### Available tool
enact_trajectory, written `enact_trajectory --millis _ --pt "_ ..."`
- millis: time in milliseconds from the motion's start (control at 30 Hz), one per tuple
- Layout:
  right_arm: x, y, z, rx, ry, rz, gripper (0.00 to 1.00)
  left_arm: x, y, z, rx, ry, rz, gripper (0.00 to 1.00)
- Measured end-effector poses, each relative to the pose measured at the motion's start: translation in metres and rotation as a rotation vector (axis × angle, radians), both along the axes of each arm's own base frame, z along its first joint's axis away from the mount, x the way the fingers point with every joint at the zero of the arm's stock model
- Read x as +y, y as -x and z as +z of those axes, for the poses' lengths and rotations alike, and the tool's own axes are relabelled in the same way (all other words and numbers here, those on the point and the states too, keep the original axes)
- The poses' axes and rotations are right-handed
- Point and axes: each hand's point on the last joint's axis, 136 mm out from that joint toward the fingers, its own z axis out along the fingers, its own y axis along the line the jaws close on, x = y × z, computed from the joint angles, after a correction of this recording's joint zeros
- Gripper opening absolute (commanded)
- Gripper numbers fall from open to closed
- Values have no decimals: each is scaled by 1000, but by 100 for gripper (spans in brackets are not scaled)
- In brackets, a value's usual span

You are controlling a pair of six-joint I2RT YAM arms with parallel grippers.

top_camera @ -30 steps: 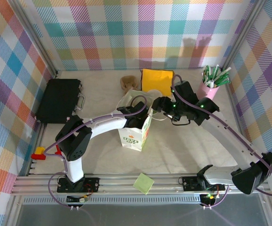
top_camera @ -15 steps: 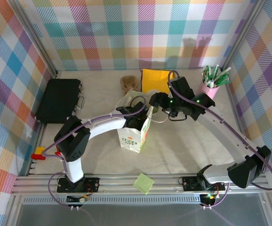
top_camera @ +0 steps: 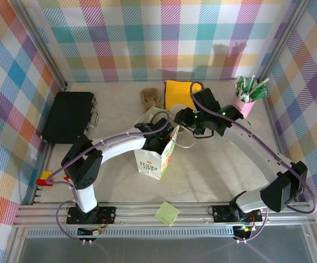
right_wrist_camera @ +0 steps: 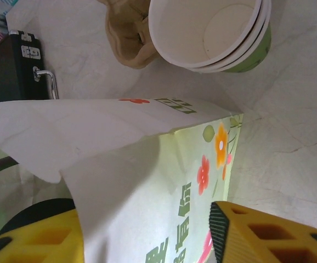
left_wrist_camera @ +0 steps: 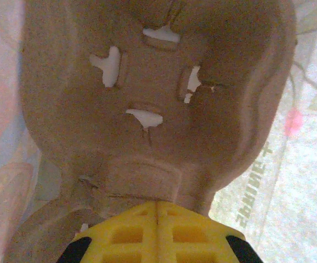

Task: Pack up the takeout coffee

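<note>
The takeout coffee is hidden. A white paper bag point(top_camera: 154, 159) with green print and flowers stands open mid-table. My left gripper point(left_wrist_camera: 158, 216) is down inside it, shut, with its yellow tips at the narrow middle of a brown pulp cup carrier point(left_wrist_camera: 153, 98). I cannot tell whether they pinch it. My right gripper point(right_wrist_camera: 147, 241) is at the bag's right rim point(right_wrist_camera: 164, 181), open. The bag's paper wall stands between its two yellow fingers point(right_wrist_camera: 257, 235). In the top view the right gripper point(top_camera: 182, 121) sits just right of the bag's mouth.
A stack of white-and-green cups point(right_wrist_camera: 213, 33) and another brown carrier point(right_wrist_camera: 126, 33) stand just behind the bag. A yellow cloth point(top_camera: 182, 92), a pink cup of sticks point(top_camera: 245, 98), a black case point(top_camera: 69, 116) and a green note point(top_camera: 167, 212) are around.
My right gripper has moved left to the bag's rim and its jaws have narrowed around the paper. The bag has shifted slightly left. The left gripper stays shut inside the bag.
</note>
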Motion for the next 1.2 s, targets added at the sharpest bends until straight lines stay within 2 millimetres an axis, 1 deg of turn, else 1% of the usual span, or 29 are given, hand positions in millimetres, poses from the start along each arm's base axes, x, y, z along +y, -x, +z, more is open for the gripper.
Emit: enact_trajectory --millis 67,233,500,633,733,1000,1200 --pt "0 0 1 -2 -1 0 44 -1 -1 7 -7 7 -1 0" --pt "-2 2 2 -11 -4 -3 39 -7 -4 32 -37 39 -7 0" --pt "-6 3 5 -21 4 -12 31 -13 1 76 -82 88 -30 0" --pt "-8 4 3 -16 17 -14 29 -10 4 95 -99 108 -29 0" --pt "-10 6 1 -8 30 -10 27 -8 7 107 -109 129 -25 0" --pt "-12 9 0 -1 42 -4 25 -11 9 137 -141 203 -23 0" --pt "-13 11 7 -18 33 -2 19 -11 13 150 -142 230 -24 0"
